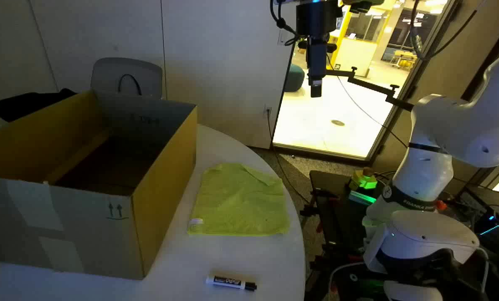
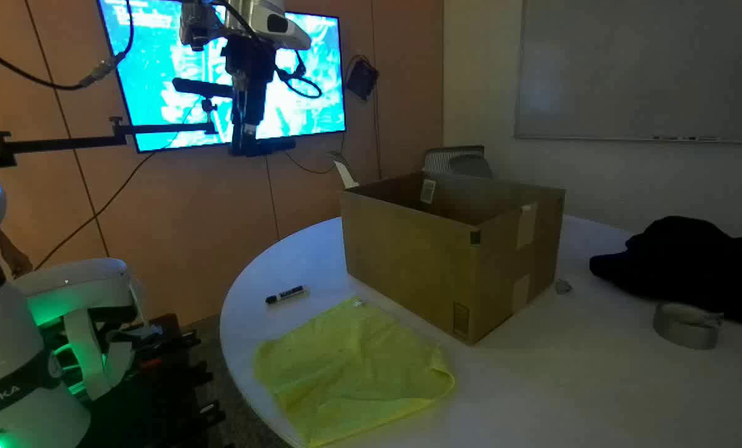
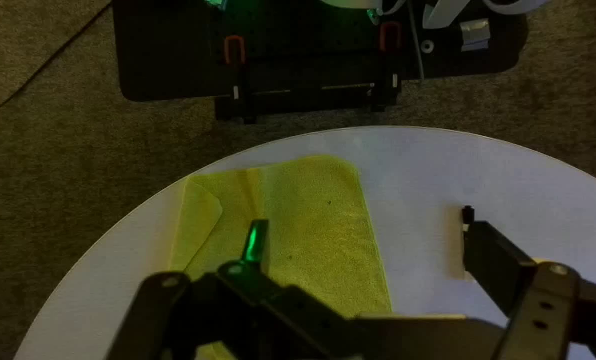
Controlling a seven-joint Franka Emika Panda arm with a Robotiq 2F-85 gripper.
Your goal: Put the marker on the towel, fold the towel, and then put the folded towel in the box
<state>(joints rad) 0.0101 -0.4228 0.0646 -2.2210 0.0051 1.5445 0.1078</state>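
Hovering above the bench, our hand stands wide; we see the marker lying there, apart from the towel, which is spread beside the box.

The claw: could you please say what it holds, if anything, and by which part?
Nothing: the claw stands open; the black-capped marker and towel lie on the table.
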